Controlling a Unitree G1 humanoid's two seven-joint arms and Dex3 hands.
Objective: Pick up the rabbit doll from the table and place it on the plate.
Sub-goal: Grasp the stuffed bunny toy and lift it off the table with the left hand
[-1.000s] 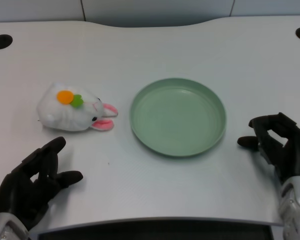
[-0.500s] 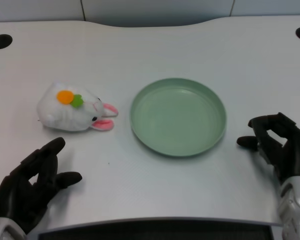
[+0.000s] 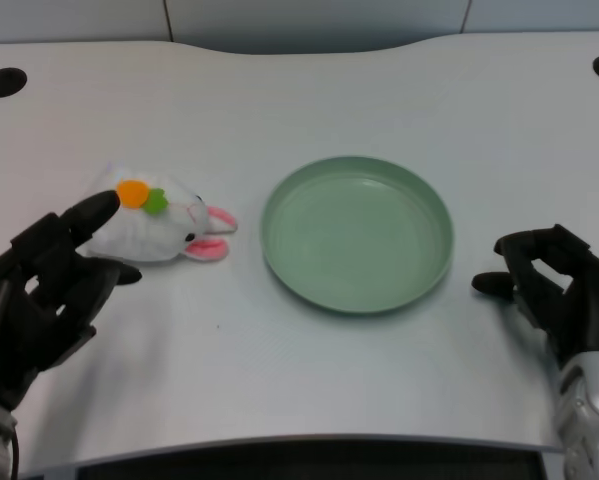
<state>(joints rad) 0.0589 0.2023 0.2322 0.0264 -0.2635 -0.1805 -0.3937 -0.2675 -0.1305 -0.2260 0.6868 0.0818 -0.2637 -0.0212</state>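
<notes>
The white rabbit doll (image 3: pixel 164 225) lies on its side on the table's left, with pink ears pointing right and an orange and green patch on top. To its right sits the green plate (image 3: pixel 356 233), with nothing on it. My left hand (image 3: pixel 34 295) is raised at the doll's left side, fingers spread, its fingertips (image 3: pixel 97 208) covering the doll's left end. I see nothing held in it. My right hand (image 3: pixel 554 290) rests with curled fingers right of the plate.
Dark round holes (image 3: pixel 3 82) mark the table's far left and far right corners. The table's front edge runs along the bottom of the view.
My left hand has risen from the near left table edge. The doll, plate and right hand have stayed in place.
</notes>
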